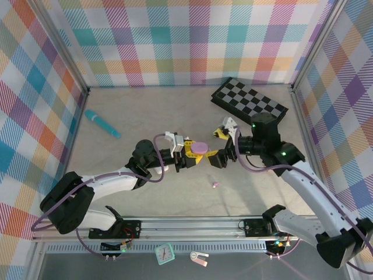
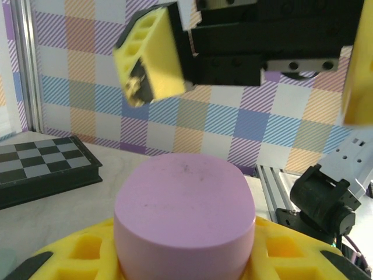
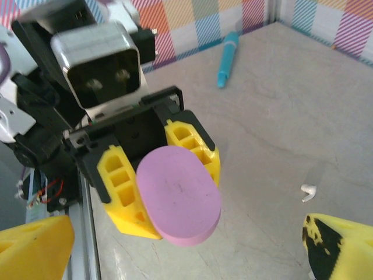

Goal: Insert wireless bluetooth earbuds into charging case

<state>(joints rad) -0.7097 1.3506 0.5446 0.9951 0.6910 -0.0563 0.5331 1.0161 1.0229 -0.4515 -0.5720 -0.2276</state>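
Note:
A lilac-pink pebble-shaped charging case (image 1: 200, 146) hangs closed above the table's middle, with my left gripper (image 1: 191, 153) shut on it. In the left wrist view the case (image 2: 185, 210) sits between the yellow fingers (image 2: 280, 256). My right gripper (image 1: 217, 146) faces it from the right, jaws wide open and empty. From the right wrist the case (image 3: 178, 195) shows in front of the open gripper (image 3: 186, 262). A white stemmed earbud (image 3: 308, 191) lies on the table beyond the case. A tiny pale earbud (image 1: 215, 184) lies on the table in front of the grippers.
A folded chessboard (image 1: 249, 102) lies at the back right. A teal pen (image 1: 102, 123) lies at the left, near the plaid wall. The metal rail (image 1: 192, 224) runs along the near edge, with a small teal clock (image 1: 165, 252) below it.

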